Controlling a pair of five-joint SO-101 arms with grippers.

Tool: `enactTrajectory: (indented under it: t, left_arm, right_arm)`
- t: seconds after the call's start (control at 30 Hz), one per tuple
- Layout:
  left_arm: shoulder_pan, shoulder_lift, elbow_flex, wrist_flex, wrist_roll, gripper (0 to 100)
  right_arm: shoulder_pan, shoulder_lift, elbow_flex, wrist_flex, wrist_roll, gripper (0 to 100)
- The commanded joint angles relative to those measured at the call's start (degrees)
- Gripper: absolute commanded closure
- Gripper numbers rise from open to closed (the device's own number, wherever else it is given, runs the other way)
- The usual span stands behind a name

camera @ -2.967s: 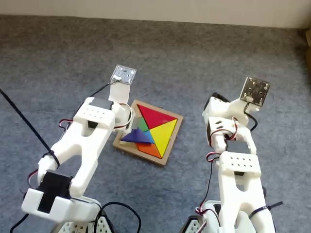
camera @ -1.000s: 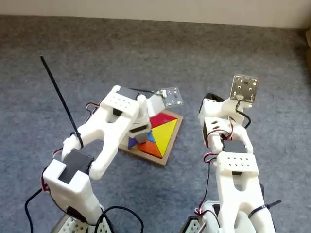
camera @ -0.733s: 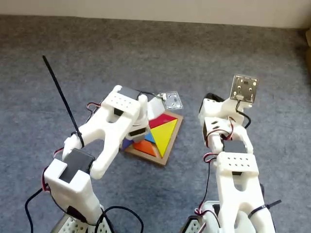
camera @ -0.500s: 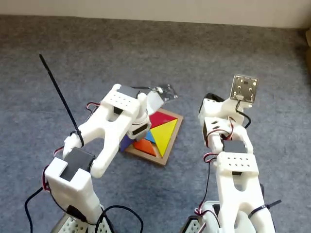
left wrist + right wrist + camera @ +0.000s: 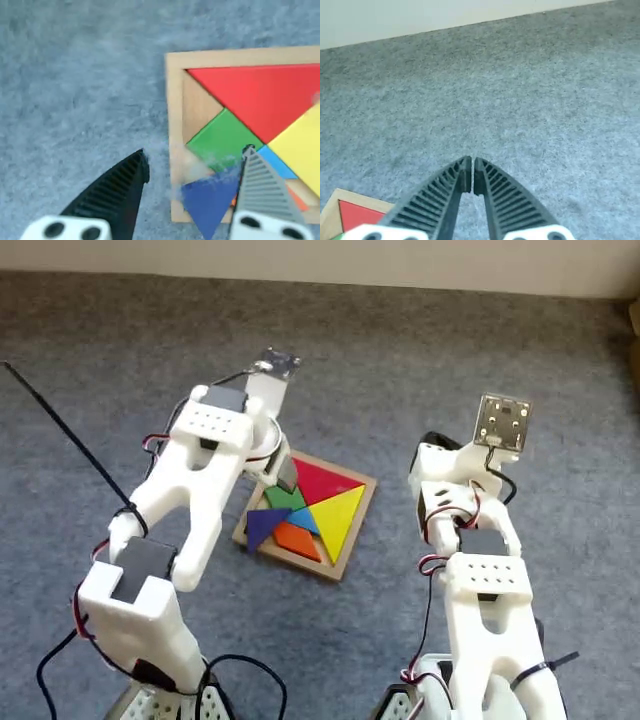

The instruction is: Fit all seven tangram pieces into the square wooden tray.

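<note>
Left tool (image 5: 195,151) hangs above the left edge of the wooden tray (image 5: 175,125), fingers spread wide and holding nothing. The dark finger is out over the grey surface (image 5: 75,75); the pale one is over the pieces.

Right tool (image 5: 472,180): fingers pressed together, empty, parked over the surface and apart from the tray.

Tray contents, wrist view:
- red triangle (image 5: 260,95) seated along the far rim
- yellow triangle (image 5: 300,145) beside it
- green piece (image 5: 222,137) touching the red
- small light-blue piece (image 5: 277,162) and orange piece (image 5: 295,537) toward the middle
- blue triangle (image 5: 210,200) not seated: it lies across the rim, one tip out past it
- bare pocket (image 5: 197,107) of wood showing between the rim, the red and the green

Six colours counted; I cannot make out a seventh.

Judgement: the step in hand is settling the blue triangle, so the task is near its end but not done.

To do it well:
- Lower the left tool until its fingers straddle the triangle, and pinch by the edges, not the tip.
- Lift it just free of the rim before turning it; dragging would likely ride it up on the wood or shove the tray across the soft surface.
- Turn it to match the open gap, then set it down flat.
- Keep the pale finger off the green piece, which looks easy to knock loose.
</note>
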Motion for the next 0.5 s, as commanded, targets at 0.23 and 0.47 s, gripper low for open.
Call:
enactTrajectory:
  t: [0.23,0.47]
  left_arm:
    - [-5.76,-0.75,-11.74,11.96,1.14,71]
    - [-8.84,-1.8,-14.9,18.11,-2.46,74]
  right_arm:
    - [0.75,-2.15,-0.48,-1.71,0.79,97.1]
    - [0.75,-2.15,-0.48,-1.71,0.79,97.1]
